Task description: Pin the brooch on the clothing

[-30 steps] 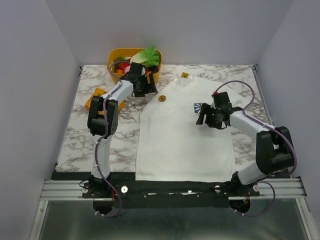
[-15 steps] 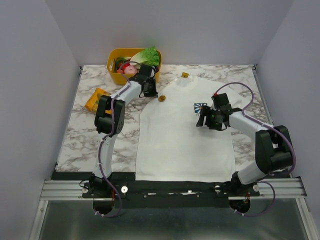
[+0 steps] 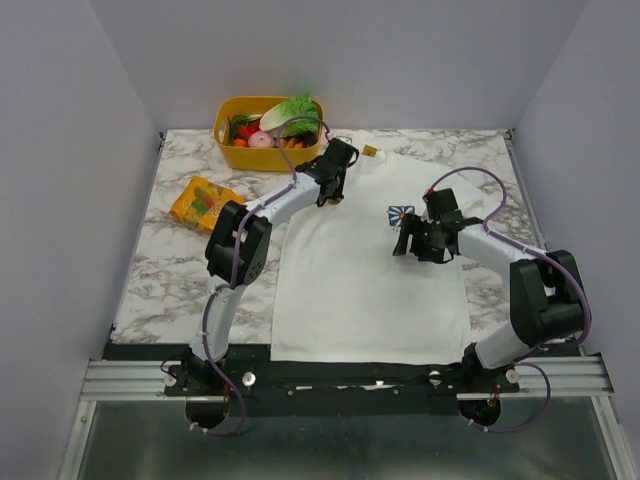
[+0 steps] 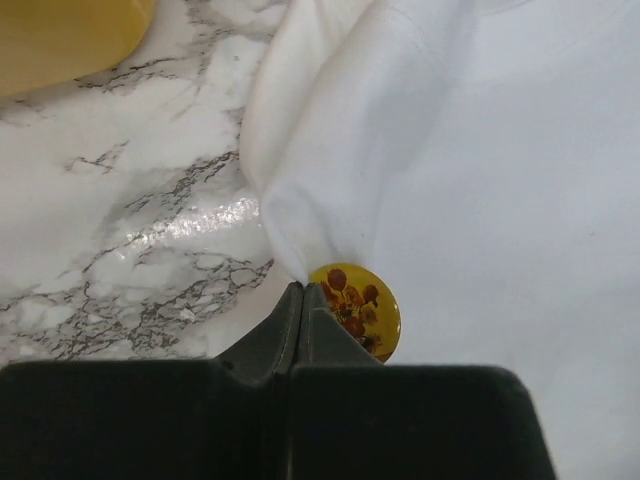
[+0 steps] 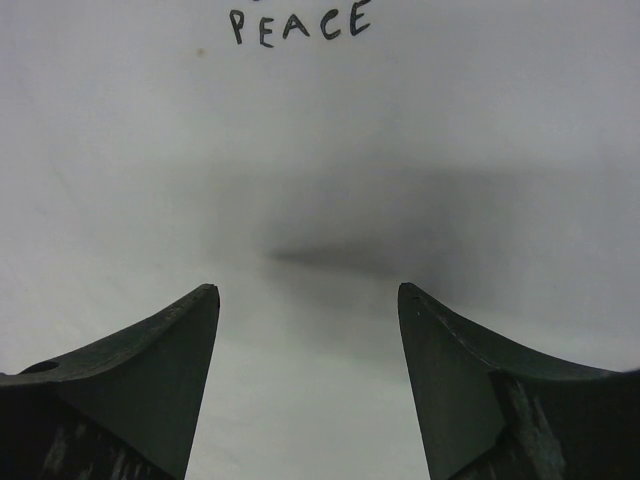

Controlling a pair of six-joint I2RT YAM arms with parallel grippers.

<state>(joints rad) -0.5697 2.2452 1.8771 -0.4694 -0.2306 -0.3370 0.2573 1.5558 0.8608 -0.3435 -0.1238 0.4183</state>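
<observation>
The white T-shirt (image 3: 370, 290) lies flat on the marble table, with a blue print (image 3: 401, 215) on the chest and a yellow tag (image 3: 370, 151) at the collar. The brooch (image 4: 358, 310), a small yellow disc with red flowers, is held at the tips of my left gripper, over the shirt (image 4: 480, 150) by the sleeve's corner. My left gripper (image 4: 303, 288) is shut, with its tips at that sleeve corner, at the left edge of the brooch and covering its lower edge. In the top view the left gripper (image 3: 326, 196) hides part of the brooch. My right gripper (image 5: 308, 290) stands open over bare fabric (image 5: 320, 150) below the lettering "PEACE" (image 5: 300, 22), with nothing between its fingers; in the top view the right gripper (image 3: 412, 245) is under the blue print.
A yellow basket (image 3: 235, 155) of vegetables stands at the back left, its corner (image 4: 60, 35) showing in the left wrist view. An orange snack packet (image 3: 205, 203) lies on the marble (image 4: 120, 200) left of the shirt. Grey walls close in three sides.
My left arm swung right from the basket to the shirt's shoulder, and its gripper went from open to shut at the brooch. The snack packet is uncovered. The right arm stayed put.
</observation>
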